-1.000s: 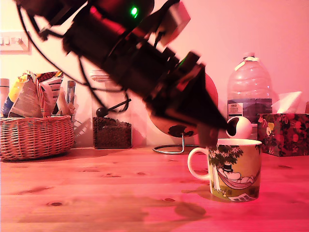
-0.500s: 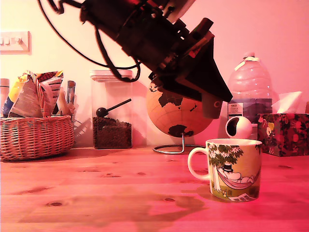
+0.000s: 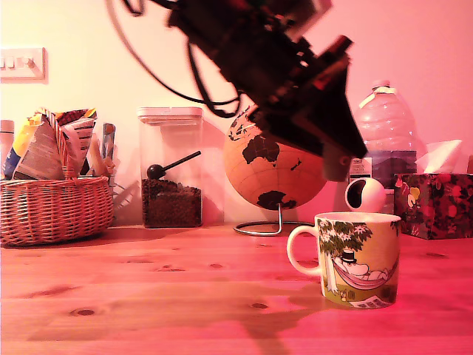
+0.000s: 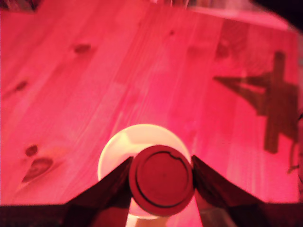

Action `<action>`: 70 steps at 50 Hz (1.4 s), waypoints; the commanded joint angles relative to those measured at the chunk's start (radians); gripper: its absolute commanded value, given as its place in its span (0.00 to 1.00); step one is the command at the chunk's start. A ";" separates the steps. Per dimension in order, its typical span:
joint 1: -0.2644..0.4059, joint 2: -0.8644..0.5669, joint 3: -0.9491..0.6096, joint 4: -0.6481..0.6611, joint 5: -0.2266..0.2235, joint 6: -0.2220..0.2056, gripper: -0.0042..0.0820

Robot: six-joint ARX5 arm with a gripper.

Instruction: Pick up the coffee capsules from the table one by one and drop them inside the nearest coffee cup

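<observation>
— Pincer [image 4: 161, 182] first: what is it doing?

— Its two dark fingers [image 4: 105, 187] are clamped on a coffee capsule [image 4: 161, 180], one on each side, and the wrist view looks straight at the capsule's round flat face with a thin ring mark. In the exterior view the pincer [image 3: 336, 159] hangs in the air above the coffee cup [image 3: 358, 259], and the capsule [image 3: 337, 164] shows as a pale blurred stub at its tip.

— Where does the capsule sit against the cup?

— In the wrist view the cup's pale round mouth [image 4: 118, 146] lies directly behind the capsule, well below it. The cup stands on the table [image 3: 148, 296] with its handle towards the exterior view's left.

— Any writing or brands?

— The cup carries a printed picture, green leaves and a figure in a pink hammock, but no words I can read. The big plastic water bottle [image 3: 382, 137] behind has a dark label, too small and blurred to read. The globe [image 3: 270, 174] shows dark landmasses only.

— What else stands at the back?

— A wicker basket [image 3: 52, 211] stuffed with packets, a clear jar [image 3: 171, 166] with a scoop, a small white round object [image 3: 365, 195], and a floral tissue box [image 3: 434, 203].
</observation>
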 commanded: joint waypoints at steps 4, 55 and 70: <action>-0.008 0.088 0.074 -0.064 -0.014 0.021 0.28; -0.027 0.218 0.245 -0.232 -0.076 0.064 0.29; -0.028 0.217 0.245 -0.205 -0.116 0.037 0.95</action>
